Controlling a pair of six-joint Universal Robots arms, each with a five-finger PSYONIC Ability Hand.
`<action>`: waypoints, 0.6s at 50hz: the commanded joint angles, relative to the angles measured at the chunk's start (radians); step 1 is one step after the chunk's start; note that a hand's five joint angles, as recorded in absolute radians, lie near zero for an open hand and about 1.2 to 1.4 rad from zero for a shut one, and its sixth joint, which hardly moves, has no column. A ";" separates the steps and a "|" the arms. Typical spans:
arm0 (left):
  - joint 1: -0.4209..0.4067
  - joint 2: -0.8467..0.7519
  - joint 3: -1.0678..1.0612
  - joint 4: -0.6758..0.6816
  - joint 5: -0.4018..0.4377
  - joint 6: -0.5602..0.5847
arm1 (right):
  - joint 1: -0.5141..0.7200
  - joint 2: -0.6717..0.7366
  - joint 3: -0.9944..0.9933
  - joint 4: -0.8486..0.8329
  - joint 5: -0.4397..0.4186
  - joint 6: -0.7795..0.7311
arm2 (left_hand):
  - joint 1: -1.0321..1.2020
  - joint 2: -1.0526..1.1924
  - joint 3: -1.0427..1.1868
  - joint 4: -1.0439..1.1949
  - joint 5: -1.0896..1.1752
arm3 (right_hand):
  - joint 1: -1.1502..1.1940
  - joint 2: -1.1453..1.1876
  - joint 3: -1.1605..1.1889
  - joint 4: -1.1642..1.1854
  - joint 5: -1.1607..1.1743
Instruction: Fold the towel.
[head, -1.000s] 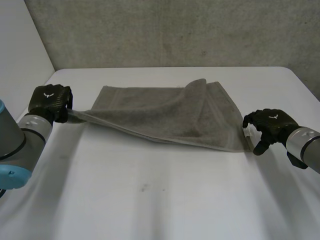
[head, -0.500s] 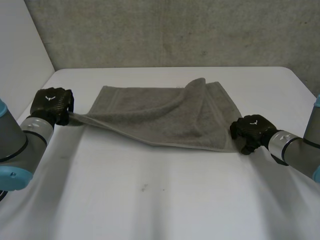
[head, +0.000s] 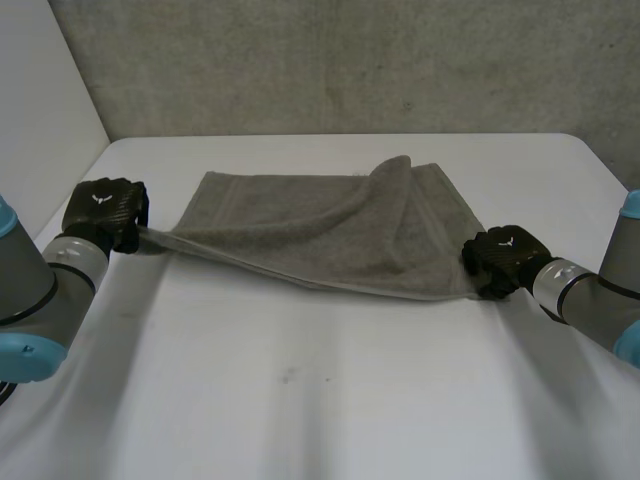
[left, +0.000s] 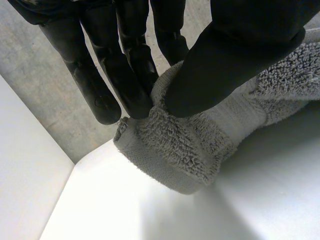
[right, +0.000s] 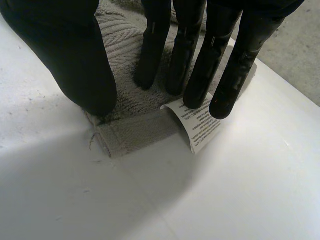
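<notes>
A grey towel (head: 320, 230) lies spread on the white table (head: 320, 400), its far right part folded loosely over itself. My left hand (head: 103, 210) holds the towel's near left corner (left: 175, 145) a little off the table, pinched between thumb (left: 225, 60) and fingers. My right hand (head: 500, 258) is at the near right corner (right: 130, 135), which lies flat on the table. Its fingers (right: 200, 65) and thumb (right: 65, 55) rest their tips on top of the cloth. A white care label (right: 197, 125) curls out from under the fingertips.
A grey concrete wall (head: 330, 60) runs behind the table's far edge. A white side wall (head: 40, 110) stands at the left. Bare table spreads in front of the towel.
My right hand has moved left from beside the towel onto its near right corner and its fingers have drawn in. The left hand has kept its hold and barely moved.
</notes>
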 joint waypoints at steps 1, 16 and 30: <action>-0.001 -0.001 0.000 0.000 0.000 0.000 | 0.003 0.005 -0.016 -0.001 -0.002 -0.001 | 0.207 0.178 0.179 0.179 0.188 | 0.597 0.470 0.467 0.465 0.494; 0.001 -0.001 -0.001 0.000 -0.002 0.000 | 0.004 -0.027 -0.065 0.024 0.044 0.020 | 0.207 0.178 0.179 0.179 0.188 | 0.644 0.517 0.515 0.512 0.542; -0.009 -0.001 -0.011 0.000 0.000 0.000 | 0.001 -0.013 -0.059 0.123 0.039 0.013 | 0.207 0.178 0.179 0.179 0.188 | 0.222 0.096 0.093 0.090 0.120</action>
